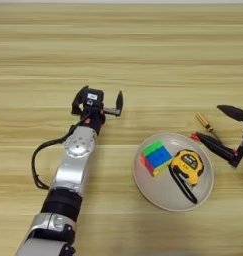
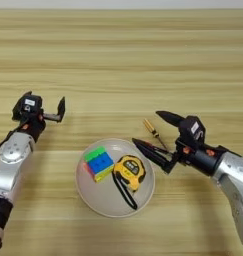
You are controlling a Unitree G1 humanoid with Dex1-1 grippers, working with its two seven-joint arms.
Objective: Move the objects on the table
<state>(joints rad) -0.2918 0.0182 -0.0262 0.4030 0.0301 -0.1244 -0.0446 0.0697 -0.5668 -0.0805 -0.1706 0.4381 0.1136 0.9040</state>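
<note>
Left gripper (image 1: 100,103) hovers over bare table (image 1: 143,60), fingers spread, holding nothing — well left of the plate (image 1: 205,197). On the plate: puzzle cube (image 1: 156,157) at left, tape measure (image 1: 188,166) just beside it at right (black strap (image 1: 183,187) trailing toward the near rim). Small screwdriver (image 2: 152,128) lies on the wood just past the plate's far-right rim. Right gripper (image 2: 155,132) — fingers wide apart, empty, lower finger tip over the plate's right rim.

I lose the right arm (image 1: 240,145) at the left-eye frame edge | left arm (image 2: 8,165) cropped in right eye | screwdriver (image 2: 152,129) tip hidden behind lower finger (image 2: 150,150)
</note>
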